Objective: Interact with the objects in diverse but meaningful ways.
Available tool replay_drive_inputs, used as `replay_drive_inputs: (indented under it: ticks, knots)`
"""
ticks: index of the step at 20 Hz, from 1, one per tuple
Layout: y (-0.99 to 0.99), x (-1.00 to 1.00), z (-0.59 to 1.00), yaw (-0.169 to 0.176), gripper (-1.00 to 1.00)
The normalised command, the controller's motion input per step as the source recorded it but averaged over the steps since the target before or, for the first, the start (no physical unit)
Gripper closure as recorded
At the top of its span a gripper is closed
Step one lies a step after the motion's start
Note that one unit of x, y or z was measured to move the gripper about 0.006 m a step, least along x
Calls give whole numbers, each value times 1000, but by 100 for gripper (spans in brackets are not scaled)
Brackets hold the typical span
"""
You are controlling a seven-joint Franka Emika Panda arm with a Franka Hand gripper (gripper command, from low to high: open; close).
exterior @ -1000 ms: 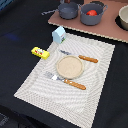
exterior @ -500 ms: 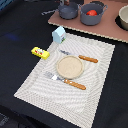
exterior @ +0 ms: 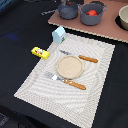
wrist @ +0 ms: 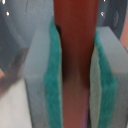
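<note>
The gripper (wrist: 75, 75) is pinching the sausage (wrist: 75, 45) level between its green pads (wrist: 54, 75), apparently above a grey pot (wrist: 20, 30). It is looking stiff, light and smooth, so gripping it mid-length is probably keeping it from slipping or tilting.

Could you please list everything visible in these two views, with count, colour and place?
Pots: two, grey, on the brown board at the far edge.
Tomato: one, red, inside the pot nearer the exterior view's right.
Milk carton: one, pale blue-white, at the placemat's far corner.
Butter box: one, yellow, beside the placemat.
Plate: one, tan, mid-placemat.
Knife: one, wooden-handled, beyond the plate.
Fork: one, wooden-handled, nearer side of the plate.
Bowl: one, pale, partly cropped, exterior view's right edge.
Sausage stick: one, reddish-brown, between the pads.
Claw: one, grey with green pads, wrist view.
</note>
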Motion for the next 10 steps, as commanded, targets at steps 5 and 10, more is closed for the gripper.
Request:
replay_drive_inputs:
  ticks: [5, 10]
  knots:
    - [239, 545, 2, -62, 100]
    - [265, 629, 1, -62, 100]
